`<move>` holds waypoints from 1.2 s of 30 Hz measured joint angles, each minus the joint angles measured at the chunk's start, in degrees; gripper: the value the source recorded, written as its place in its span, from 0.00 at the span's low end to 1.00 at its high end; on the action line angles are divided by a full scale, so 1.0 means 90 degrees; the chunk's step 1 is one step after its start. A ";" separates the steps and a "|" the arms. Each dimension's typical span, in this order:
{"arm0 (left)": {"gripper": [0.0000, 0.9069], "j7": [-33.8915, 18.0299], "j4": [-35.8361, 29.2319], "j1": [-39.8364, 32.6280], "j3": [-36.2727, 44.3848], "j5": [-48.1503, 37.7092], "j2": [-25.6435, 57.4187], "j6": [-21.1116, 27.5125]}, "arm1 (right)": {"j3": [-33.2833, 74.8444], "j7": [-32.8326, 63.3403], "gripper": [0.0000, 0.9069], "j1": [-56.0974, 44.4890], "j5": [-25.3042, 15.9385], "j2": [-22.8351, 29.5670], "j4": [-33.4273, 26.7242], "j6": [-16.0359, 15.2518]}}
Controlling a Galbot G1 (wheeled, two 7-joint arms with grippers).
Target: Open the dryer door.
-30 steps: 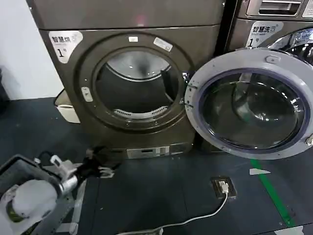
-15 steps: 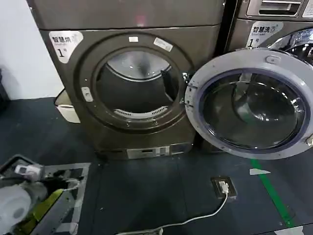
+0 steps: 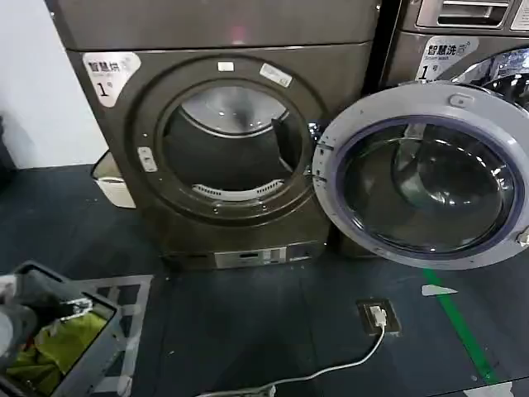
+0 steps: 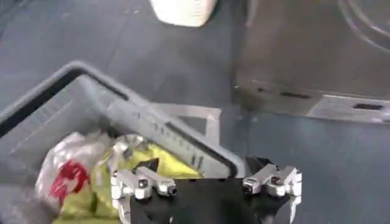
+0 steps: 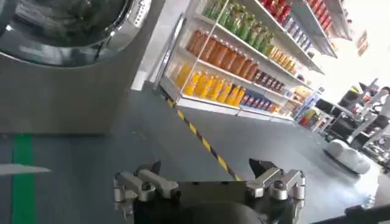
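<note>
The dryer door hangs swung wide open. The left gripper, fingers spread and empty, hovers above the laundry basket. The right gripper is likewise open, holding nothing.

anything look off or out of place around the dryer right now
Nothing looks damaged or spilled. The dryer door hangs fully open to the right, covering the next machine's front. A white cable trails loose across the dark floor from a floor socket. The left gripper, open, hovers over the grey laundry basket.
</note>
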 joint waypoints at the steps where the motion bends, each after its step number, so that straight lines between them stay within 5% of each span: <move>1: 1.00 -0.0091 0.0064 0.0064 -0.0077 -0.0169 0.0016 0.0000 | -0.0003 0.0025 1.00 0.0006 0.0017 0.0005 0.0000 0.0009; 16: 1.00 -0.1089 0.0858 0.0623 -0.0565 -0.1989 0.0181 -0.0005 | -0.0004 0.0184 1.00 0.0089 0.0326 0.0011 0.0016 -0.0021; 36: 1.00 -0.1139 0.0870 0.0675 -0.0614 -0.2182 0.0241 -0.0005 | 0.0012 0.0096 1.00 0.0085 0.0420 0.0027 0.0002 0.0028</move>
